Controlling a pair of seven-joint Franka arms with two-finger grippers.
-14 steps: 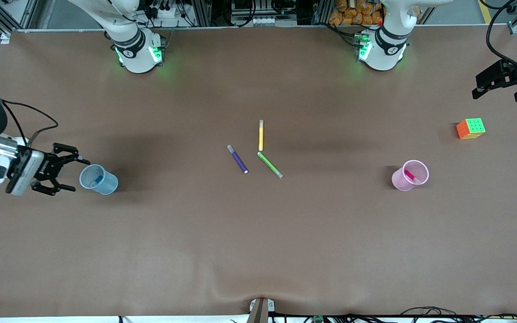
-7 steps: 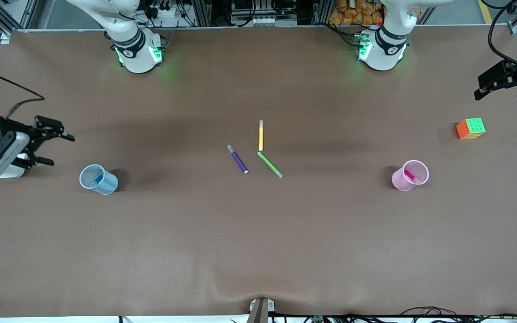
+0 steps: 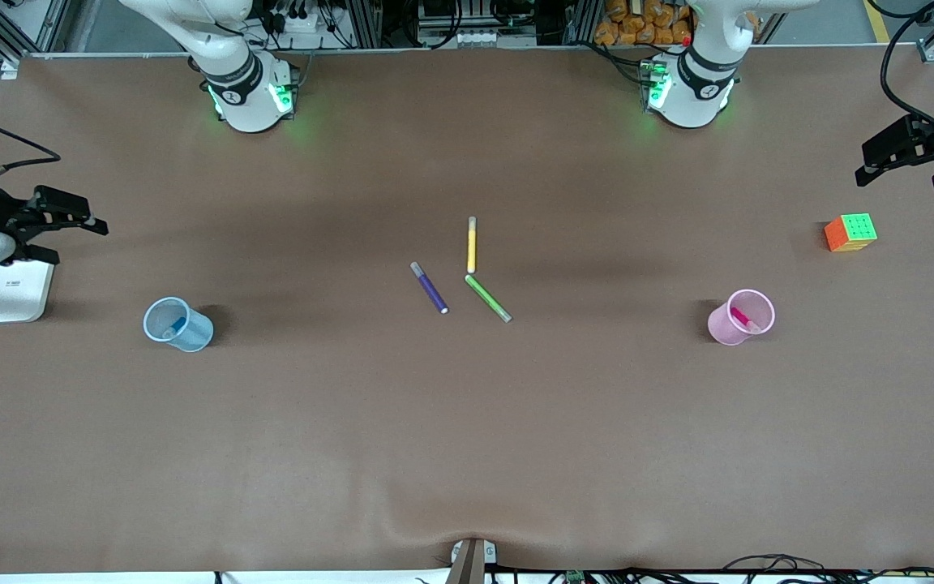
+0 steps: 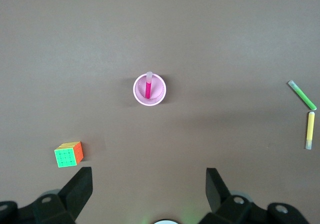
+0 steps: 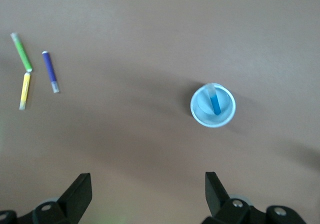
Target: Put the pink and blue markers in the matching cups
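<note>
Two slim felt pens are w/ their cups: magenta-pink marker [image 3: 741, 318] leans in the pale pink translucent plastic cup [image 3: 728, 328], at 3 o'clock of the table; bright blue marker [image 3: 177, 326] in the pale blue translucent cup [image 3: 191, 334] at 9 o'clock. Judged light, stiff, smooth; cups thin, tippy, so pinch pens mid-barrel. Right gripper [image 3: 49, 223] hangs over the 9 o'clock edge, fingers spread, empty; left gripper [image 3: 913, 158] over the 2 o'clock edge, likewise. Both partly cut off; markers' lower ends hidden in cups.
</note>
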